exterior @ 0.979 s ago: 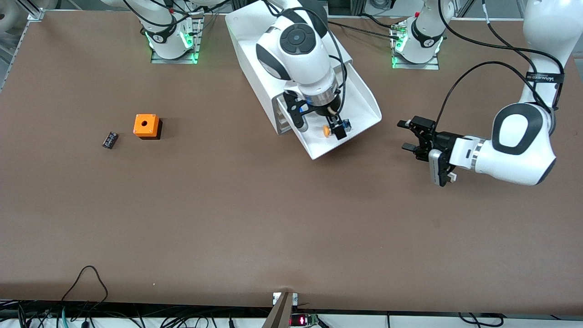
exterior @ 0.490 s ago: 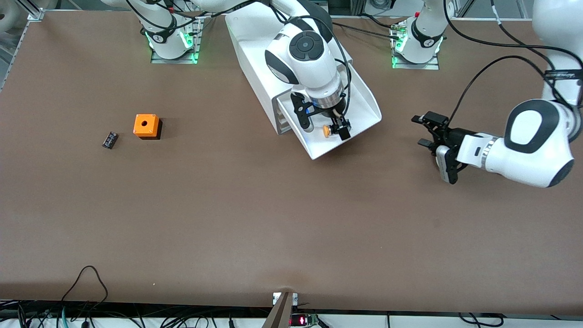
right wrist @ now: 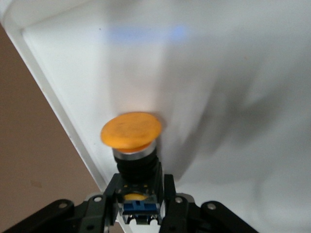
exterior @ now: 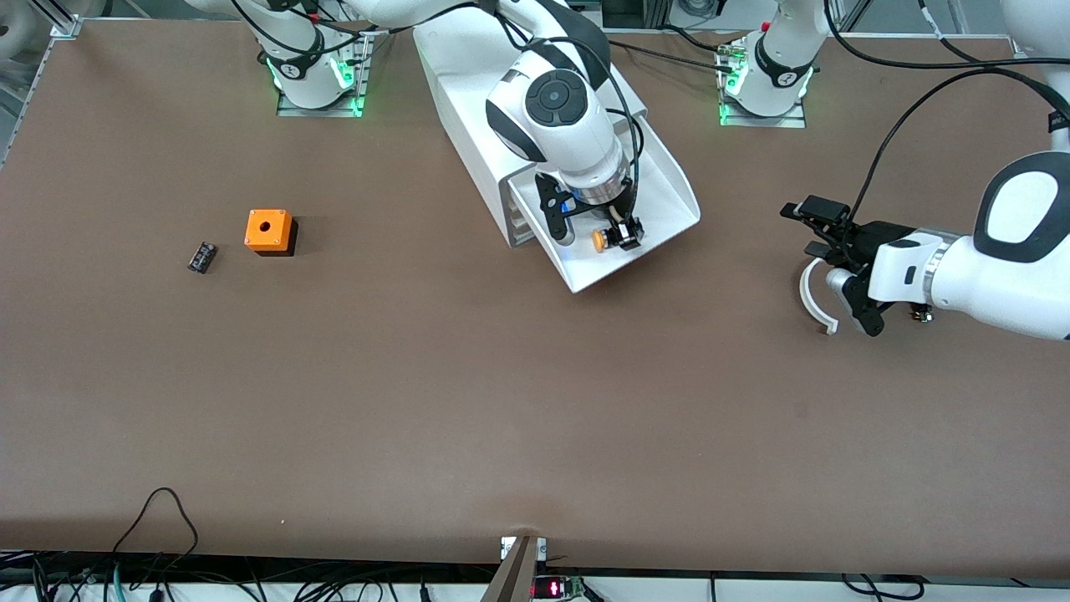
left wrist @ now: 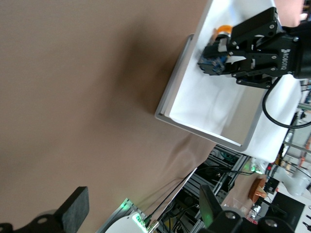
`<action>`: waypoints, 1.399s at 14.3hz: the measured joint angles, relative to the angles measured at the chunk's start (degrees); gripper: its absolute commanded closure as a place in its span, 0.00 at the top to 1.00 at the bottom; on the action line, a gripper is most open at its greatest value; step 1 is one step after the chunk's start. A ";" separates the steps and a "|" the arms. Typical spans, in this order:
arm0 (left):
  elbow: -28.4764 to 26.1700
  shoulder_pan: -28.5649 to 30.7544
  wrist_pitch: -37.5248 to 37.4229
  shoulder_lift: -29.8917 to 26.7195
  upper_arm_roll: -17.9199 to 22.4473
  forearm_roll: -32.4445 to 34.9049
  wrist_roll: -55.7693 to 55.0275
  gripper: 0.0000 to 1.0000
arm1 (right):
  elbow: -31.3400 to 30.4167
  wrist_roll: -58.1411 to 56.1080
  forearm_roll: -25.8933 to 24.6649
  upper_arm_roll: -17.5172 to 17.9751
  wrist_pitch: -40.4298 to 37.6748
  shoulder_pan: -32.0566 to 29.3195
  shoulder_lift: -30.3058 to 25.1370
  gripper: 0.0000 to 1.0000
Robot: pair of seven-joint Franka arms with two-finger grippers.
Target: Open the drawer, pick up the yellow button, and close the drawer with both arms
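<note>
The drawer (exterior: 664, 194) stands pulled out of the white cabinet (exterior: 468, 84), and its white floor (right wrist: 233, 73) shows in the right wrist view. My right gripper (exterior: 623, 237) is down in the drawer and shut on the button (exterior: 600, 239). The fingers (right wrist: 109, 194) clamp the button's black-and-blue body, and its orange cap (right wrist: 131, 130) sticks out in front of them. My left gripper (exterior: 804, 230) hovers open and empty over the table toward the left arm's end. The left wrist view shows the drawer (left wrist: 204, 107), the button (left wrist: 222, 30) and my left gripper (left wrist: 141, 208).
An orange cube with a round hole (exterior: 269, 230) sits on the table toward the right arm's end, with a small black part (exterior: 201, 256) beside it. Cables hang along the table edge nearest the front camera.
My right gripper came down in the drawer and shut on the button. My left arm drew back from the drawer toward its own end of the table, staying open.
</note>
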 measured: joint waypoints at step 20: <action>8.35 -6.58 11.93 -3.05 0.21 24.55 -26.97 1.00 | 9.92 -46.03 2.30 -0.42 -24.29 -20.95 -6.28 0.00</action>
